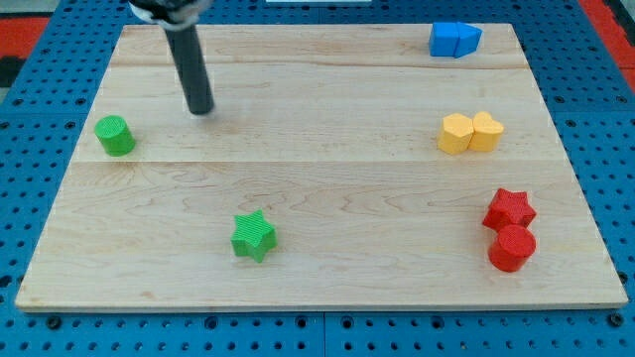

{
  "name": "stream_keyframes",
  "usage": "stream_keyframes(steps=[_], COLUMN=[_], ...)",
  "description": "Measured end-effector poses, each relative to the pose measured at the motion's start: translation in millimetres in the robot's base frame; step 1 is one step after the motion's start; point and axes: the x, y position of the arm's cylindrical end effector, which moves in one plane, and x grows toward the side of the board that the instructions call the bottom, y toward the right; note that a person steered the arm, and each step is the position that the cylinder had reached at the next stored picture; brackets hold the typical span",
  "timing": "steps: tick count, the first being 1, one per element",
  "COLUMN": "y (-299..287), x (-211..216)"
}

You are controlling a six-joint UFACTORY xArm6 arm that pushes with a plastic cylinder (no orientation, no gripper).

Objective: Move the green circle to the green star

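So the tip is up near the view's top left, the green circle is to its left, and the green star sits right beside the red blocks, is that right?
Not quite. In the camera view the green star sits alone at the bottom centre-left, far from the red blocks at the right. The rest holds: my tip is top left, with the green circle to its left.

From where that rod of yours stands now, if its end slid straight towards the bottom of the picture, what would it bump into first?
Probably nothing. My tip sits between the green circle, off to the view's left, and the green star, further right. A straight slide down looks free to the board's edge, though it may pass the star closely.
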Motion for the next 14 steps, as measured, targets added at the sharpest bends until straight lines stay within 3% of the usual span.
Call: stream_keyframes(steps=[1,2,3,6,9,11,14], y=[-64.4,-114.1,-124.8,-36.3,32.4,113.0,133.9], x=[-9.2,21.5,64.4,82.8,70.0,71.6,136.8])
